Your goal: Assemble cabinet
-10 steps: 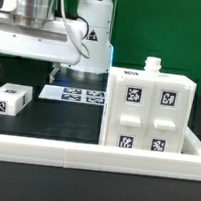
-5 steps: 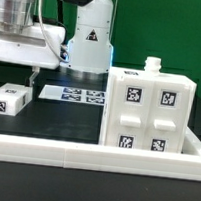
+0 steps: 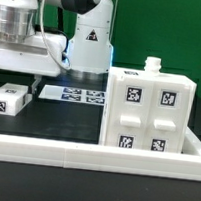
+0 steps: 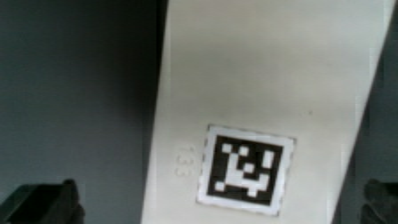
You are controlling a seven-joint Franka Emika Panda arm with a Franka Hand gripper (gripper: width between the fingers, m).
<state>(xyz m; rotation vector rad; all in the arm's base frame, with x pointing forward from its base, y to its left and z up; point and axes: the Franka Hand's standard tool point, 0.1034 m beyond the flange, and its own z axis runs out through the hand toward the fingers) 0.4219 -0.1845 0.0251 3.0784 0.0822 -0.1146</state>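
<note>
The tool [image 4: 214, 203] hangs wide open, its tips astride a tagged loose panel [image 4: 267, 110] that only the wrist view shows lying skewed between them, so closing could twist it askew, while only the exterior view shows the cabinet [image 3: 147, 114] standing on the worktop [image 3: 66, 123], toward four o'clock from the tool.

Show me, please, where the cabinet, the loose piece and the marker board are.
cabinet [image 3: 150, 114]: exterior view, on its front face, between the tags.
loose piece [image 3: 11, 92]: exterior view, on its top face.
marker board [image 3: 51, 90]: exterior view, on its bare white end.
</note>
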